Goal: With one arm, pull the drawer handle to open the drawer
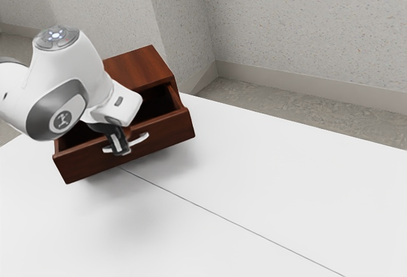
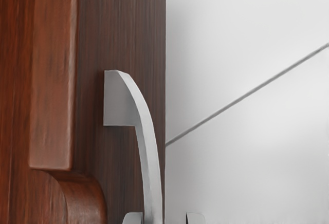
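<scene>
Pincer: there's the pincer (image 1: 118, 142), right up against the drawer front and open. It straddles the handle (image 1: 135, 140), but one fingertip (image 2: 195, 218) stands clear of the bar, with pale worktop (image 1: 267, 182) showing in the gap.
Handle: a curved silver bar on the drawer face, lying between the pincer's two sides, close against the other one.
Drawer: the drawer (image 1: 159, 128) stands well out of the cabinet (image 1: 137, 64) behind the pincer, dark interior on show.
Done: by my read, most of the opening is achieved.
Left: perhaps a last stretch of pull; I can't tell whether it is at full travel.
Writing: nothing legible, just a round emblem on the arm (image 1: 60, 119), too small to read.
</scene>
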`<action>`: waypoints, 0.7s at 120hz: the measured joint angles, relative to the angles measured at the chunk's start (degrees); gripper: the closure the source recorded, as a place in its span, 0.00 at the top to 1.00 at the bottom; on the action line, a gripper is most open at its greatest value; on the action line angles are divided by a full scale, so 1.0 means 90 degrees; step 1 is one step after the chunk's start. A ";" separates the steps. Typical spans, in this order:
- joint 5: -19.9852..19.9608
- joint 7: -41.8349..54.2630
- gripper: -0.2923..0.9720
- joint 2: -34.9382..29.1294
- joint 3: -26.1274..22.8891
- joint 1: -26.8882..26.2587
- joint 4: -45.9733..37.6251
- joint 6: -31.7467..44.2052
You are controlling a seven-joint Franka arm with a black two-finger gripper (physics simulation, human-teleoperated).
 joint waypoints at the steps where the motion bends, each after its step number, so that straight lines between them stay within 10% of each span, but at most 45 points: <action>1: 0.0001 -0.0002 0.23 -0.0003 -0.0005 0.0000 -0.0004 0.0000; 84: 0.0068 -0.0187 0.28 -0.1399 -0.0539 -0.0004 -0.0371 -0.0469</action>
